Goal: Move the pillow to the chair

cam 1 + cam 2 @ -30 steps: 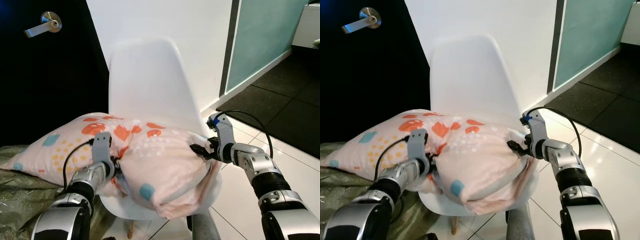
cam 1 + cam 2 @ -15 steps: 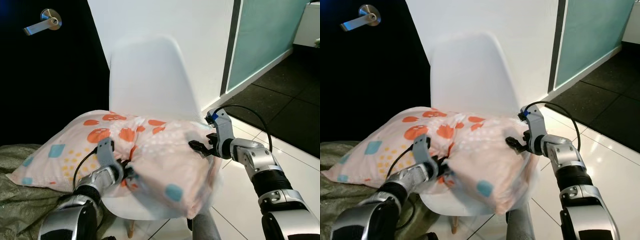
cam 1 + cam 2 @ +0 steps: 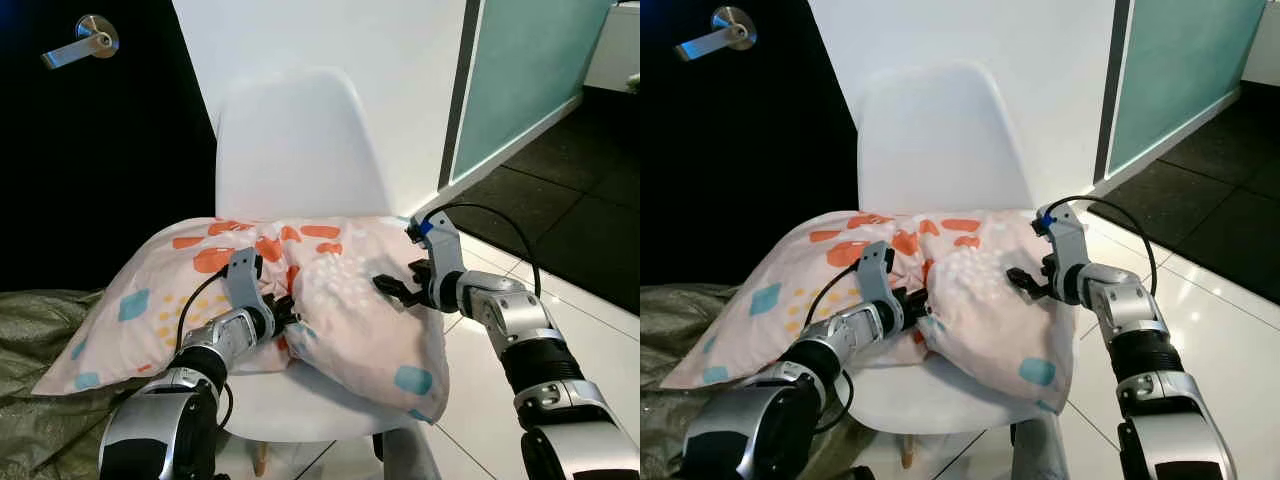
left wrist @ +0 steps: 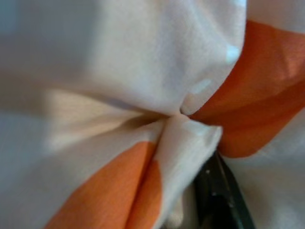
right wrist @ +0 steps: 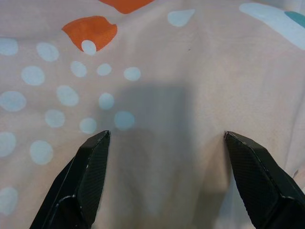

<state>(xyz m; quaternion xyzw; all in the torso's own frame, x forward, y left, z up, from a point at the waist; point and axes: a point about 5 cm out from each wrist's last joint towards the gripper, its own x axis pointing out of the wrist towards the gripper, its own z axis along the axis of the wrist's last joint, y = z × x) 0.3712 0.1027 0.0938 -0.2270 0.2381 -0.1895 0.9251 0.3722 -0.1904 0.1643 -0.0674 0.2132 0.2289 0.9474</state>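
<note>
The pillow (image 3: 340, 290), pale pink with orange, blue and white spots, lies across the seat of the white shell chair (image 3: 300, 150). Its left end hangs off the seat's side and its near right corner droops over the front. My left gripper (image 3: 285, 314) is shut on a bunched fold in the pillow's middle. The left wrist view shows that pinched fabric (image 4: 119, 71) beside one black finger (image 4: 220, 191). My right gripper (image 3: 392, 289) hovers open just over the pillow's right part. In the right wrist view its fingertips (image 5: 100, 143) stand wide apart above the spotted cloth (image 5: 167, 57).
A dark door with a lever handle (image 3: 75, 45) stands behind the chair on the left. An olive green cover (image 3: 40, 400) lies low at the left under the pillow's end. To the right are white floor tiles (image 3: 470, 370) and a frosted glass panel (image 3: 530, 70).
The pillow has come down from a raised bundle and now lies flatter on the chair seat. My left gripper moved to the right with the fold. My right gripper has stayed open over the pillow.
</note>
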